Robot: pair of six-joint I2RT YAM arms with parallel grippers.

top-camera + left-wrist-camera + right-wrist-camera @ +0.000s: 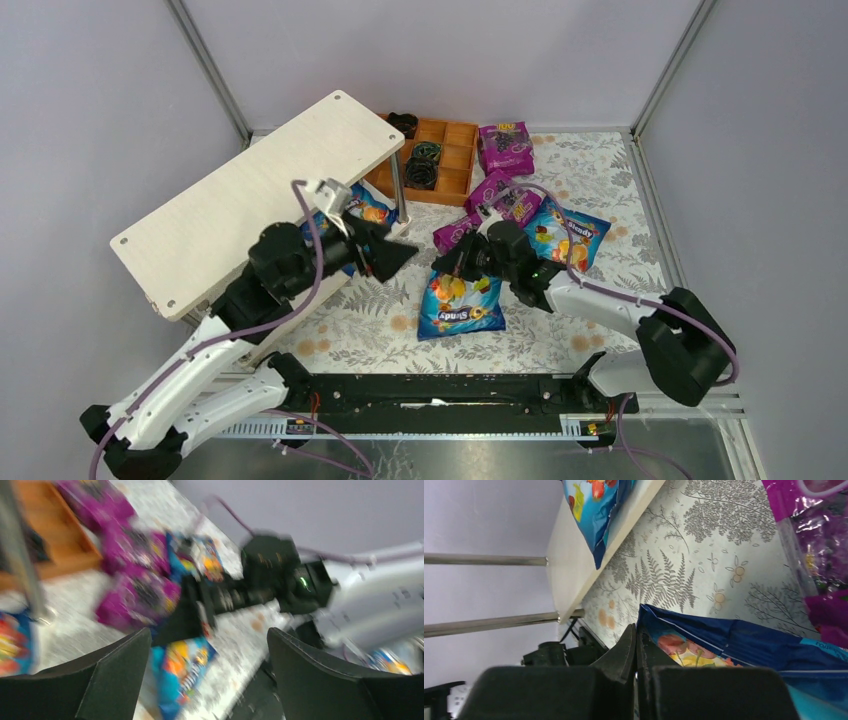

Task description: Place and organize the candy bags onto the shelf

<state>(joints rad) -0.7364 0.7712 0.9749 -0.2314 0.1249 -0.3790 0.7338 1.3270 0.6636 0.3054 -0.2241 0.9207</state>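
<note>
Reaching arms: both stretch from the near edge toward the middle of the table (370, 335). Their gripper tips face each other, close but apart.
Right gripper (453, 262): clenched on the top edge of a blue candy bag (460, 305). The right wrist view shows its fingers (621, 652) pressed together with the bag's dark blue edge at their seam. The top view hides that seam under the wrist.
Held bag's place: mid-table over the floral cloth, not on the shelf.
Left gripper (392, 258): released, with nothing between its fingers. The blurred left wrist view shows them spread wide, with the right arm seen across the gap.
Shelf (250, 200): at 9 o'clock from the held bag.
Lower tier: in the top view a second blue bag (368, 207) peeks out at the shelf's right end. The right wrist view alone shows it overhanging the lower board's edge, with two metal posts in sight.
Loose bags: purple bags (497, 203) lie at 1 o'clock of the held bag, a third blue bag (565, 237) at 2 o'clock, and a lone purple bag (505, 147) farther back.
Tray (447, 160): at 12 o'clock on the far side, with black rings (422, 166) in its compartments.
</note>
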